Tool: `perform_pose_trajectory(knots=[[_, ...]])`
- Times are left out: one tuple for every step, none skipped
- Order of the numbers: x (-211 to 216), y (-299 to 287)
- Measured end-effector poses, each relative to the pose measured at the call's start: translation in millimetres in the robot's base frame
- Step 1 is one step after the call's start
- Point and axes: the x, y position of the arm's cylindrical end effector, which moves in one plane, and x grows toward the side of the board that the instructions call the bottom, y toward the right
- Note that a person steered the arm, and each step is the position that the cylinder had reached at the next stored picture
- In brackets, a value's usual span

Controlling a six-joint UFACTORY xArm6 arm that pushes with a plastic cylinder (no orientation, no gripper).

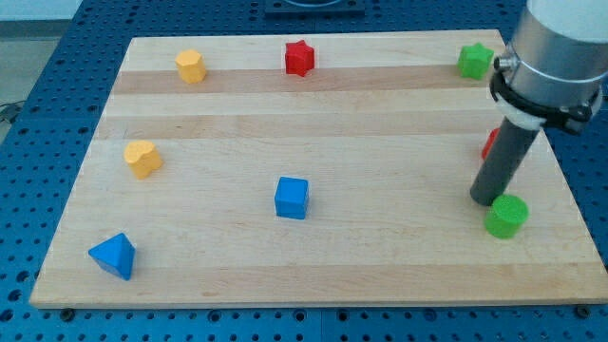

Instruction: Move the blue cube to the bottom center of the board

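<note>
The wooden board (380, 142) carries eight blocks (blue cube (292, 198) near its middle), well apart.

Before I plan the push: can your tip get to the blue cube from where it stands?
Probably yes. My tip sits far to the view's right beside the green cylinder, and no block lies between it and the blue cube.

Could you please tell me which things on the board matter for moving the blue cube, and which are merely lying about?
In the job: blue cube; my tip, far off at the view's right; board.

Lying about: blue triangular block; two yellow blocks; red star; green star; green cylinder; red block, mostly hidden.
</note>
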Motion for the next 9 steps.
perform_pose_trajectory(knots=[[14,0],[28,0],[29,0],[-8,25],[-12,28],[-12,4],[-13,-48],[-27,-91],[-61,-112]])
